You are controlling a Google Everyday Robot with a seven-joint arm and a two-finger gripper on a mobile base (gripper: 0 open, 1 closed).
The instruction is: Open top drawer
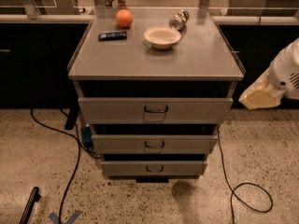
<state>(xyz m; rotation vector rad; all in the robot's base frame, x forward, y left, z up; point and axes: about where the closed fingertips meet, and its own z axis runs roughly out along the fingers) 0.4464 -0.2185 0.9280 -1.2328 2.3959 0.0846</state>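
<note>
The top drawer [117, 110] is the widest grey drawer of three, with a small dark wire handle [156, 109] at its centre. Its front stands level with the cabinet front. Two narrower drawers [154, 144] sit below it. My gripper [258, 95], cream-coloured on a white arm [287, 71], hangs to the right of the cabinet at about the top drawer's height. It is apart from the drawer and well right of the handle.
On the cabinet top [154, 55] lie an orange [124, 18], a dark bar [112, 35], a white bowl [161, 36] and a tipped can [179, 19]. Cables [243, 190] run over the speckled floor on both sides. A dark counter stands behind.
</note>
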